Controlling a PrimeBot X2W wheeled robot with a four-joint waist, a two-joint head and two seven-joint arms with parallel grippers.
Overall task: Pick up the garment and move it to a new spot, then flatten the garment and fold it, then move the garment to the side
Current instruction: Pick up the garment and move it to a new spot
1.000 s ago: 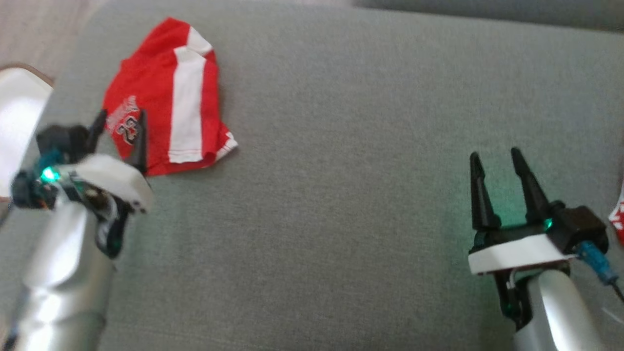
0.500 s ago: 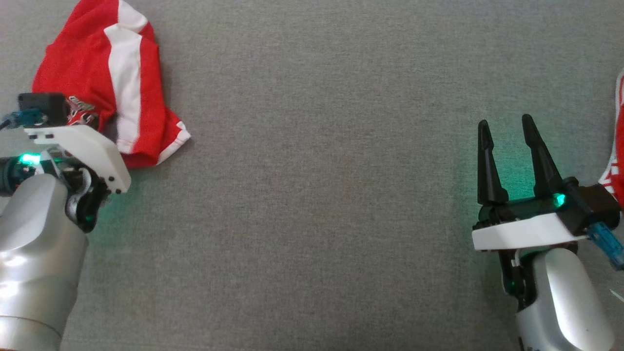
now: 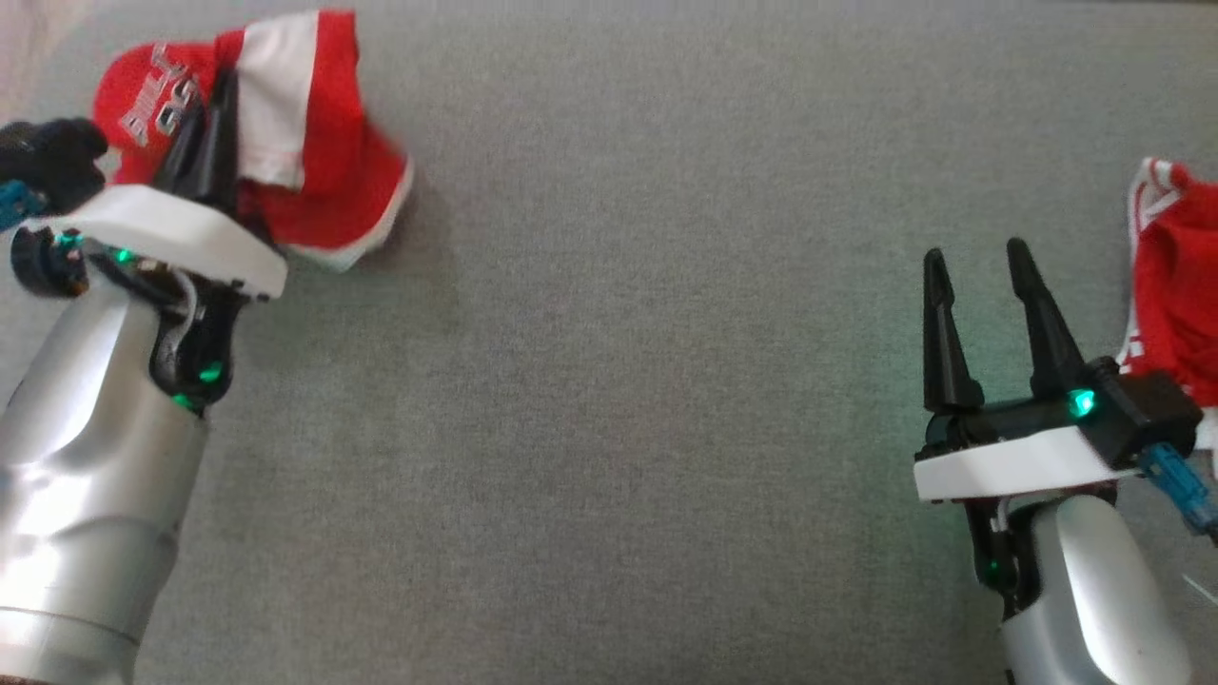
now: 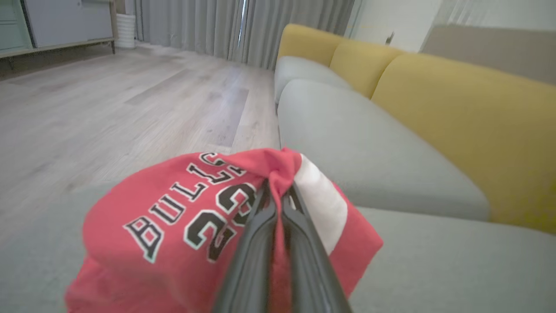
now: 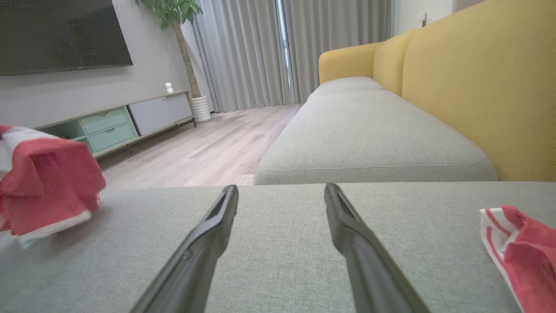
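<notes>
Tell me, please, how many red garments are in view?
2. One jersey is pinched in the shut left gripper at the far left; the other garment lies on the cushion beside the open right gripper. More may be out of frame.

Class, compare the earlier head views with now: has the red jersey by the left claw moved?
Yes. The red jersey, flat on the grey cushion before, is now pinched by the left claw and bunched upward off it.

Soft even daylight; green glow by right claw [image 3: 975, 250]; slight blur on garment [image 4: 173, 217].
</notes>
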